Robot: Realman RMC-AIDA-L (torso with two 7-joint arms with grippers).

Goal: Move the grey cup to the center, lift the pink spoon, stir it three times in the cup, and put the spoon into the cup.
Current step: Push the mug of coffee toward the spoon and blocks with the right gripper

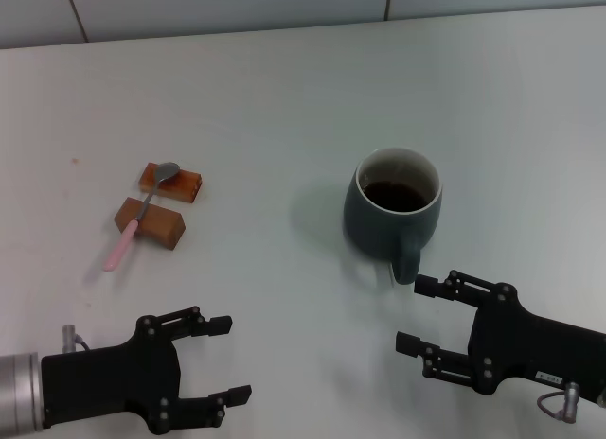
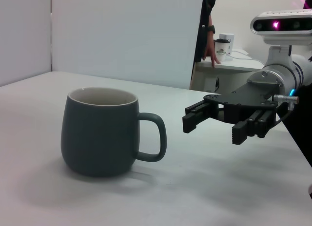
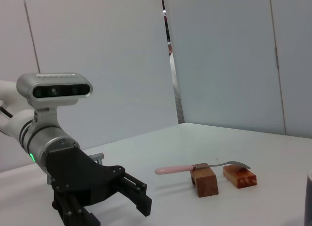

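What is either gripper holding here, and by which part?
Nothing. The left gripper and right gripper are both open and empty; the spoon rests on blocks.

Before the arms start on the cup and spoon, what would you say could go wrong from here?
The grey cup holds dark liquid, so a jerky slide by the open right gripper, just in front of its handle, might slosh it. The pink spoon only rests across two wooden blocks; the open left gripper could knock it off or shift the blocks while grasping. The slim handle may also slip between the fingers.
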